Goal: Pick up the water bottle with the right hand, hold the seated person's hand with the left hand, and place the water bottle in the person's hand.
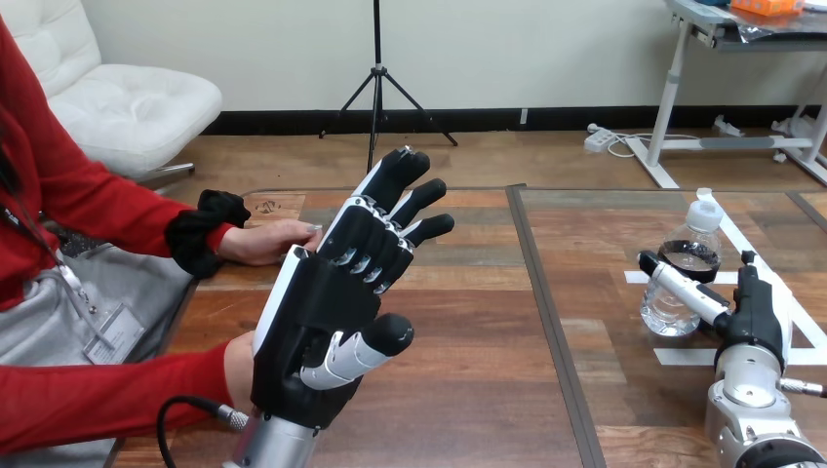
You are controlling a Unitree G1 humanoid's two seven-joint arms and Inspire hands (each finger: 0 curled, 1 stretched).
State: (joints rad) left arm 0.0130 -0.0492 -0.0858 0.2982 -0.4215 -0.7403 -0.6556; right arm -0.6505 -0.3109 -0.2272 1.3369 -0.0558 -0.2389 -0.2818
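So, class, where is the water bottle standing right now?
In the head view, the water bottle stands upright at the right side of the table, on the white tape marks, right beside the robot's right hand.

Wide bare counter [488, 351] left of water bottle [686, 263]: clear passage. Space above bottle cap free. Bottle's right side taken: right hand [753, 307] close against it, forearm filling the near right. Far left of bottle, left hand [336, 292] upright, fingers straight, screens person's hand [278, 242] lying flat on counter. Person's other hand [237, 366] low beside left wrist, crowding that corner.
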